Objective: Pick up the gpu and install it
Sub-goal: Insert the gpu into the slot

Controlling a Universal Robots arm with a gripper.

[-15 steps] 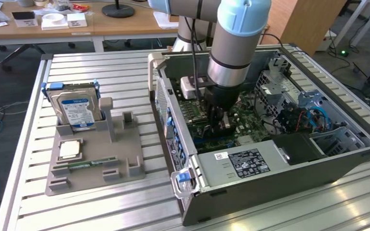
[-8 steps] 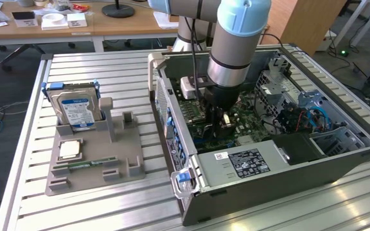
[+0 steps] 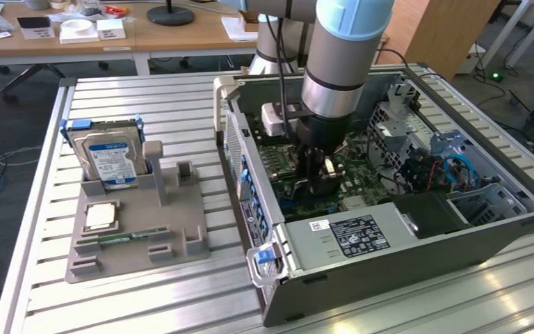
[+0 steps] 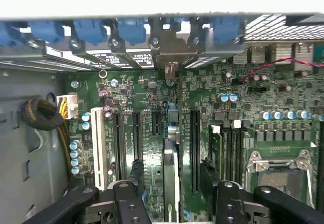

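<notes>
The gpu (image 4: 169, 155) shows edge-on in the wrist view as a thin upright card. It stands in a slot of the green motherboard (image 4: 147, 107), with its silver bracket (image 4: 169, 54) against the row of rear slot covers. My gripper (image 4: 171, 178) straddles the card. Its dark fingers (image 4: 134, 172) stand well apart on either side, with board visible between each finger and the card, so the gripper is open. In the exterior view, my gripper (image 3: 321, 182) reaches down into the open computer case (image 3: 248, 174), low over the motherboard.
On the exterior view's left, a grey holder (image 3: 137, 229) carries a hard drive (image 3: 109, 156), a processor (image 3: 100, 217) and a memory stick (image 3: 128, 237). Inside the case are a power supply (image 3: 355, 233), a processor socket (image 4: 276, 171), a white slot (image 4: 98, 148) and a cable bundle (image 4: 43, 115).
</notes>
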